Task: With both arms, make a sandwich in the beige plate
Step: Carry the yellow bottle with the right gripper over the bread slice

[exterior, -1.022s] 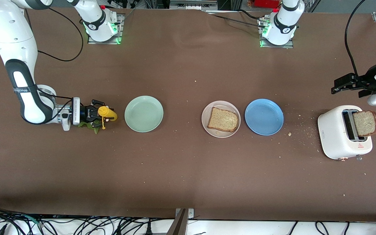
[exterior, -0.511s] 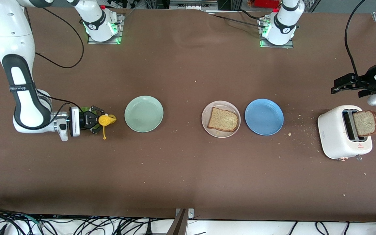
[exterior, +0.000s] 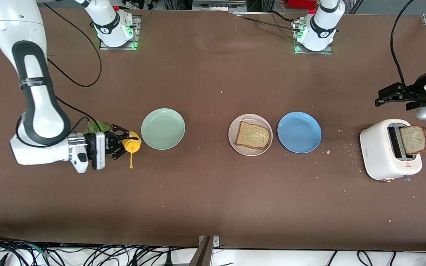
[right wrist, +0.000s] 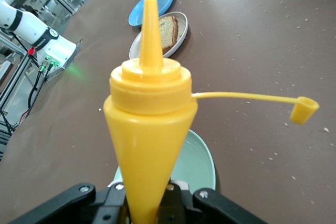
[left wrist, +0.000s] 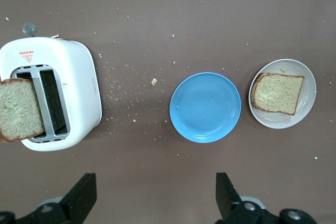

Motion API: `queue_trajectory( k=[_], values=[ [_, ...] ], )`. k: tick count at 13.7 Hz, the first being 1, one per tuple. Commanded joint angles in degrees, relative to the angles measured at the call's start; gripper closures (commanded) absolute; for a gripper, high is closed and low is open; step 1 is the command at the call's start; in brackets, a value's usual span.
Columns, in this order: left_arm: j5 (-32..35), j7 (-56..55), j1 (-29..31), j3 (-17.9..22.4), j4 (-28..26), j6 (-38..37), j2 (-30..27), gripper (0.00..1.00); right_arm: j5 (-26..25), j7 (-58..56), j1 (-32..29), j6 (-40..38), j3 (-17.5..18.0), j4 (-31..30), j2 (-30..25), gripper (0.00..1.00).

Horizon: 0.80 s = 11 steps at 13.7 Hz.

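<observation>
Gripping a yellow squeeze bottle (exterior: 130,145) in my right gripper (exterior: 118,145), I hold it near the right arm's end of the bench beside the mint-green plate (exterior: 163,129), its cap dangling. A lettuce leaf (exterior: 95,127) lies just by my wrist. One bread slice (exterior: 252,135) sits on the beige plate (exterior: 250,135) mid-bench; another (exterior: 414,139) stands in the toaster (exterior: 389,149). My left gripper (left wrist: 155,200) waits wide open above the bench by the toaster.

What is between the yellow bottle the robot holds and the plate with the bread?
The mint-green plate lies on the table between the yellow bottle, held in the right gripper, and the beige plate with its bread slice. It is low and flat, so the lifted bottle could probably pass over.
</observation>
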Motion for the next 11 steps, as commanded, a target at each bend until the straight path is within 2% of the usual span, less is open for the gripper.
queue_trajectory(
  k=[1,5,8,11],
  values=[
    [-0.84,-0.14,0.15,-0.05,-0.63,-0.38,-0.61,0.0,-5.0,10.18,4.74,0.71,0.13,4.64,0.4,0.88],
    [-0.84,-0.14,0.15,0.04,-0.63,-0.38,-0.7,0.0,-13.26,24.51,12.48,4.56,0.13,7.56,0.66,0.88],
    [-0.84,-0.14,0.15,0.04,-0.63,-0.38,-0.7,0.0,-18.53,30.76,17.49,7.56,0.13,9.22,1.54,0.87],
    [-0.84,-0.14,0.15,0.04,-0.63,-0.38,-0.61,0.0,-30.91,39.8,23.82,7.92,-0.05,11.68,2.06,0.87]
  ],
)
